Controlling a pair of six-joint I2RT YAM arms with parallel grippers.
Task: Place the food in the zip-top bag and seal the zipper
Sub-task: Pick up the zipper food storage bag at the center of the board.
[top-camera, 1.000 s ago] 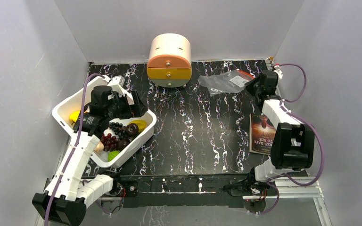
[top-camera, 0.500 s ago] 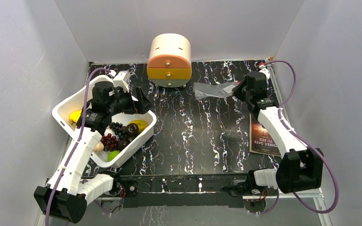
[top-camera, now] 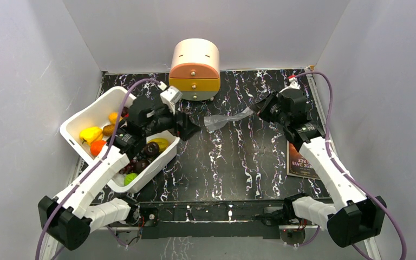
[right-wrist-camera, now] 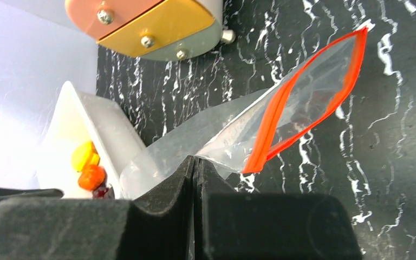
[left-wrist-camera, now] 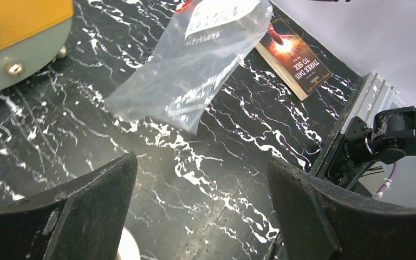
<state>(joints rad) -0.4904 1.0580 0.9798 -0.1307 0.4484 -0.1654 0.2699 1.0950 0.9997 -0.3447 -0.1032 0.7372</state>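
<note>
The clear zip-top bag (top-camera: 226,118) hangs from my right gripper (top-camera: 255,108), which is shut on its edge near the mouth (right-wrist-camera: 195,160). The bag (right-wrist-camera: 309,103) trails left over the black table. Its red-orange zipper (right-wrist-camera: 268,127) stands open. In the left wrist view the bag (left-wrist-camera: 195,70) shows a white label. My left gripper (top-camera: 189,127) is open and empty (left-wrist-camera: 200,162), over the table just right of the white tub (top-camera: 165,154), a short way left of the bag. The food lies in the tub: a yellow piece (top-camera: 90,132), an orange piece (top-camera: 98,146) and dark grapes (top-camera: 141,163).
A small drawer box (top-camera: 195,67) with orange and yellow drawers stands at the back centre, close behind the bag (right-wrist-camera: 146,27). A book (top-camera: 300,157) lies flat at the right edge (left-wrist-camera: 295,54). Grey walls close in on three sides.
My right gripper has carried the bag from the back right corner toward the table's centre. My left arm has swung out of the tub to the right, uncovering the food.
</note>
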